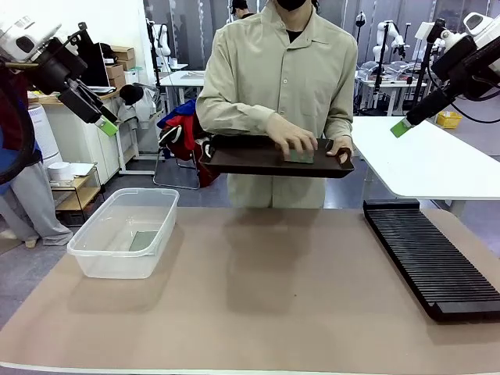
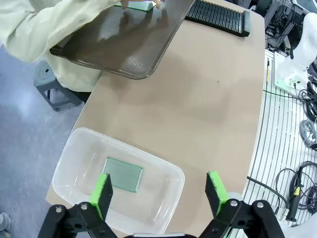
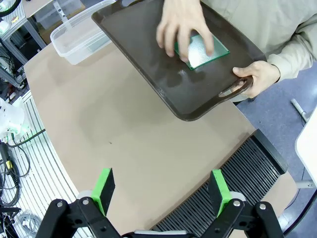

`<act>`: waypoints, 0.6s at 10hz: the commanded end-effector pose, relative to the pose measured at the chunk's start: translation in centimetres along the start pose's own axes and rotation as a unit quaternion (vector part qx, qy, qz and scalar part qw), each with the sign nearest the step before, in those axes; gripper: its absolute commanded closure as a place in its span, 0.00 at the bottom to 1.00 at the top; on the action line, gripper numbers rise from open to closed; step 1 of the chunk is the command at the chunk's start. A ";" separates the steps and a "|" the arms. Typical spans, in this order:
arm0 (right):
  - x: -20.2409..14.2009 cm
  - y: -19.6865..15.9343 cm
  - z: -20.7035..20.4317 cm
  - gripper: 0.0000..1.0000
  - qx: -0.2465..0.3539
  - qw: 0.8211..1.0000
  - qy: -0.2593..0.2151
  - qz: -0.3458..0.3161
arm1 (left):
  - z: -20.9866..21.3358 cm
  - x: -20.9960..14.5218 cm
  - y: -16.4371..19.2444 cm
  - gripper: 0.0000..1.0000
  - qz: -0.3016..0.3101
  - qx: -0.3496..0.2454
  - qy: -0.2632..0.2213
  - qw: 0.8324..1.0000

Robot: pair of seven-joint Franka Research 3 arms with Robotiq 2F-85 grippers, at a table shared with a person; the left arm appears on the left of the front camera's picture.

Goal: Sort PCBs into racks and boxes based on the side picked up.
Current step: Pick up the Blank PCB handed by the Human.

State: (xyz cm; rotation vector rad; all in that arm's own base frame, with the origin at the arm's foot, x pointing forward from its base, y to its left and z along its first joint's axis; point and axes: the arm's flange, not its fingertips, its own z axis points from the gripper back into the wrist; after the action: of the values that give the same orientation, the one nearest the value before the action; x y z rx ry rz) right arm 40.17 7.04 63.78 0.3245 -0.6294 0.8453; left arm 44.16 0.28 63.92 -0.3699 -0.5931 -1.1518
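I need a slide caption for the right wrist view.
Person's hand rests on a green PCB on a brown tray; right pincer open.

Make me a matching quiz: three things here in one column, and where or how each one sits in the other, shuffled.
1. tray
2. box
3. rack

a. lies flat on the table, at the robot's right
b. holds one PCB
c. held up off the table

Pairs: 1-c, 2-b, 3-a.

PCBs point(image 2: 123, 174) point(image 3: 203, 48): two are showing.
Box point(image 1: 109, 264): one is standing.
Rack point(image 1: 430, 258): one is lying.
Tray point(image 1: 250, 160): one is being held.
Hands point(image 3: 184, 27) point(image 3: 257, 78): two are showing.
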 end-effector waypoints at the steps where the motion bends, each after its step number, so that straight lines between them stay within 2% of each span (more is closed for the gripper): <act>1: -0.1 0.0 0.0 0.00 0.007 1.000 -0.004 0.000 | -0.5 0.2 0.0 0.00 -0.024 0.017 -0.037 0.999; 6: -0.1 0.0 0.0 0.00 0.007 1.000 -0.004 0.000 | -1.0 -0.3 0.5 0.00 -0.046 -0.029 -0.106 0.993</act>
State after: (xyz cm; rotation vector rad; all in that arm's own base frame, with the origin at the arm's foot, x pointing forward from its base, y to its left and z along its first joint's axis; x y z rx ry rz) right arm 40.17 7.04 63.78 0.3245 -0.6294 0.8453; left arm 44.73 -0.31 63.67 -0.4665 -0.7437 -1.2153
